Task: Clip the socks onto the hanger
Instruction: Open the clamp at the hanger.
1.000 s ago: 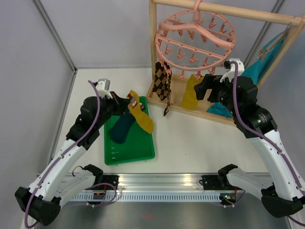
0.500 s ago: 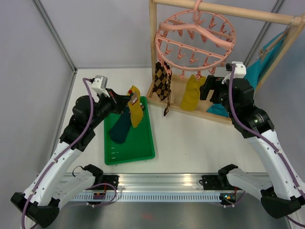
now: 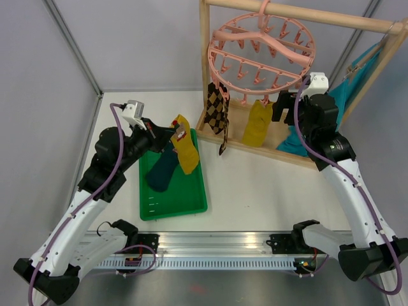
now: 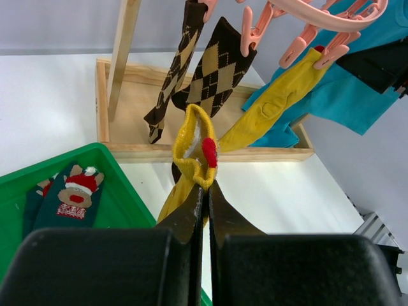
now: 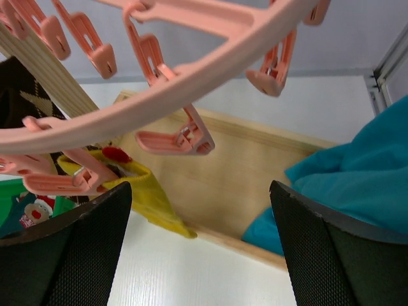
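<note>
Clips (image 4: 252,32) on the round pink plastic hanger's (image 5: 185,80) rim hold two diamond-patterned argyle socks (image 3: 217,113) and one mustard sock (image 3: 257,124). A second mustard sock (image 3: 187,153), cuff rolled, is pinched in the closed left gripper (image 4: 205,188) over the green plastic tray's (image 3: 185,194) far right corner; the right gripper (image 5: 199,188) gapes empty by the hanger.

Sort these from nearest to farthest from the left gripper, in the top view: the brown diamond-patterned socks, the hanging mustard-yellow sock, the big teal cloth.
1. Brown diamond-patterned fabric socks, hanging just right of the left gripper.
2. Hanging mustard-yellow fabric sock, further right, mid-rack.
3. Big teal cloth, far right side of the wooden rack.
</note>
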`<state>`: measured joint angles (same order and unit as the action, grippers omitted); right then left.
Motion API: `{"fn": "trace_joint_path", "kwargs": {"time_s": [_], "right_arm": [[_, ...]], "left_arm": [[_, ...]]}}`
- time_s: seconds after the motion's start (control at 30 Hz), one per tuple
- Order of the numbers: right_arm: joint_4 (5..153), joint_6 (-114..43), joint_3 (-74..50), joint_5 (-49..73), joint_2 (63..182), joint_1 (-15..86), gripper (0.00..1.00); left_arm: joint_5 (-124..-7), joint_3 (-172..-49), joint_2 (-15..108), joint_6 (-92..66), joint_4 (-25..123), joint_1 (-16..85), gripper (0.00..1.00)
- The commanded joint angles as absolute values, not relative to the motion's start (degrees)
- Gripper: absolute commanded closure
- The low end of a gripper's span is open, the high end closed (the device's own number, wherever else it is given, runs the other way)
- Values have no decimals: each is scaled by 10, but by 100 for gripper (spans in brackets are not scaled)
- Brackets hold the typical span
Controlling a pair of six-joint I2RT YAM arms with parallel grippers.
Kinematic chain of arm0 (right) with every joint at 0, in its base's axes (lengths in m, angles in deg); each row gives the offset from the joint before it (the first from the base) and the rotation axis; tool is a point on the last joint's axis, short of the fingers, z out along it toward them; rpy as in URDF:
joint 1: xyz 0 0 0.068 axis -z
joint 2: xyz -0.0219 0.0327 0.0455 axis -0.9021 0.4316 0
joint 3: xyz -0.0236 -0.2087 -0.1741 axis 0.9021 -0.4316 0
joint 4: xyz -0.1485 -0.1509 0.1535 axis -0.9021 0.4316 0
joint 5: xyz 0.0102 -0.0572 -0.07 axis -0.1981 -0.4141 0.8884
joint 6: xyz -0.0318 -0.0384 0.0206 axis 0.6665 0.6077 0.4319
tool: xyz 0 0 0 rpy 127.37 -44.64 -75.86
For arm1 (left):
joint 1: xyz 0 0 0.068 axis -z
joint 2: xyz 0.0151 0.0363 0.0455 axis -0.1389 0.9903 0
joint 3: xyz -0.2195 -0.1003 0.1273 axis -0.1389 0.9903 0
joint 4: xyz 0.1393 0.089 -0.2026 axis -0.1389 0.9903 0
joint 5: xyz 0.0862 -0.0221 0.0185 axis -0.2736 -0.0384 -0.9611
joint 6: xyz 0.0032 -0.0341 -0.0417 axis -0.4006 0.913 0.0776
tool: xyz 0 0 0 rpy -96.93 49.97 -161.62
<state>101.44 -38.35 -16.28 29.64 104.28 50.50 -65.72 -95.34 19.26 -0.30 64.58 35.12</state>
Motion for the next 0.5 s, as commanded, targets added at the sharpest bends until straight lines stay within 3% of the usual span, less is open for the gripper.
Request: {"fn": "trace_joint_path", "kwargs": {"time_s": [0.0,0.47], "right_arm": [[933,-354,-168,257,1047,513,6],[831,-315,-186,207,1066,519,12]], "left_arm": [[-640,-967,191,-22,638,354,98],[-634,-965,197,-27,634,354,98]]}}
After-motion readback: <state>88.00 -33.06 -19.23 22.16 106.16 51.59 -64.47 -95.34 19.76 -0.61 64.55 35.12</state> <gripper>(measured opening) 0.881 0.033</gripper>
